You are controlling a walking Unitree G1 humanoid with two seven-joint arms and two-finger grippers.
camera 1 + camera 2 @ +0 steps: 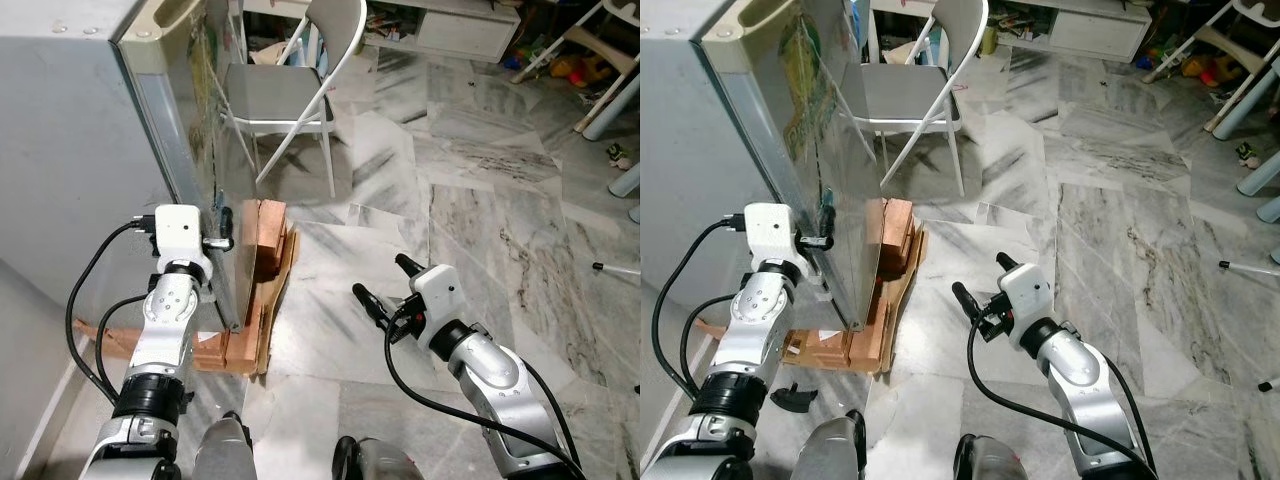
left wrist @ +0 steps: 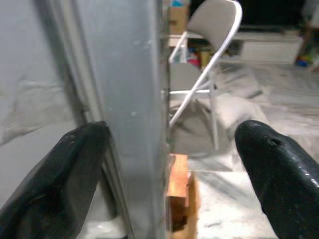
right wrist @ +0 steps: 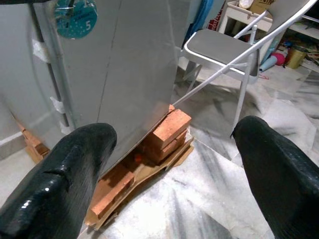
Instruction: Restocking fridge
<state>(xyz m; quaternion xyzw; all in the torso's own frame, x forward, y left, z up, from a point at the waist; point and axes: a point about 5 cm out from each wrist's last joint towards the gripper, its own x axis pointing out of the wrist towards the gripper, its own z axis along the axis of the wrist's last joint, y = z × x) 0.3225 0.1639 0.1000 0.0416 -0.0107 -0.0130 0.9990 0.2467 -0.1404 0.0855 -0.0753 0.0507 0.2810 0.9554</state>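
Straddling the fridge door [image 1: 150, 140] edge, left gripper [image 2: 164, 164] fingers spread; right gripper [image 1: 385, 285] fingers open, empty

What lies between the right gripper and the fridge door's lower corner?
In the left eye view, bare marble floor separates the open right gripper from the fridge door; bricks sit at the door's foot.

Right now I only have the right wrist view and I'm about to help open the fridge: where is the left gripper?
Observer: The left gripper straddles the fridge door's outer edge, fingers open either side.
Operator: Has it clamped yet?
Observer: No, the left wrist view shows gaps between both fingers and the door.
Operator: And my right gripper?
Observer: The right gripper is open over bare marble floor, well right of the door.
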